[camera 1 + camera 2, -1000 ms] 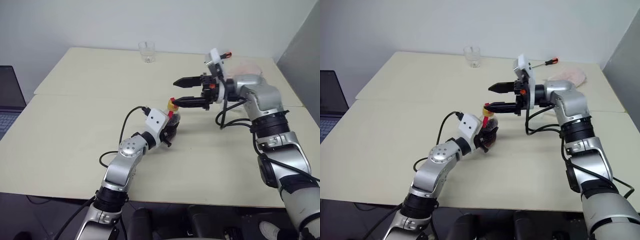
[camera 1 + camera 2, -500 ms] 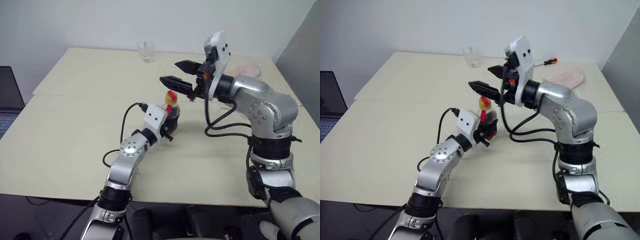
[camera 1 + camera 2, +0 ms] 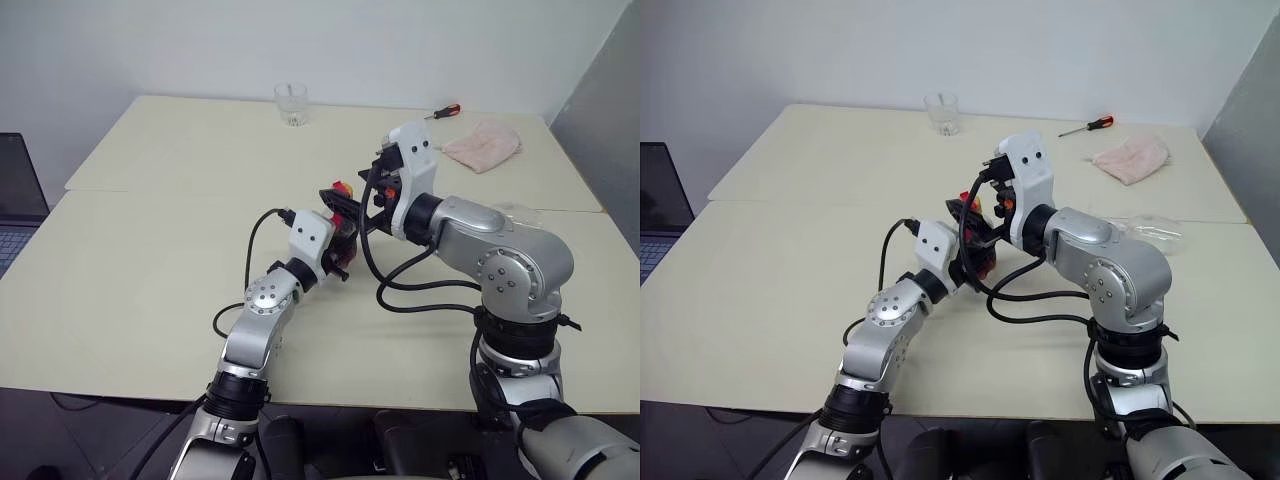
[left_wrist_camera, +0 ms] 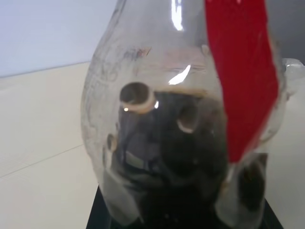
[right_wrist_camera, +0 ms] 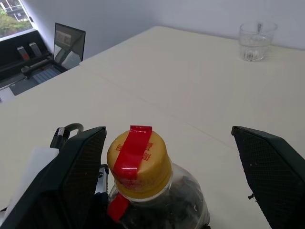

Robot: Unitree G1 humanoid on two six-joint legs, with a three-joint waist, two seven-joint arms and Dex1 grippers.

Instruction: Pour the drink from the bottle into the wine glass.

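While the bottle [image 5: 152, 191] is held upright above the middle of the cream table [image 3: 150, 260], clamped low around its rounded body by the left gripper [image 3: 338, 252], its yellow cap [image 5: 138, 162] with a red strip across the top sits between the two black fingers [image 5: 78, 176] of the right gripper [image 5: 171, 176], which are spread wide to either side of the neck without touching it. The dark brown-red drink [image 4: 176, 157] fills the lower part of the clear body, with a red label [image 4: 240, 76] running down one side, as the left wrist view shows from very close. From the head views, the right gripper reaches in from the right at cap height, its white wrist housing [image 3: 415, 165] above and behind the bottle. Farther out, a short clear tumbler [image 3: 291, 103] stands near the far edge of the table, well apart from the bottle. Toward the far right corner a crumpled pink cloth [image 3: 482, 142] lies with a red-handled screwdriver [image 3: 441, 112] just beside it. A clear glass object [image 3: 1150, 230] lies on the table to the right of the right arm; whether it is the wine glass cannot be told. A dark laptop [image 3: 18, 190] sits off the table's left edge.
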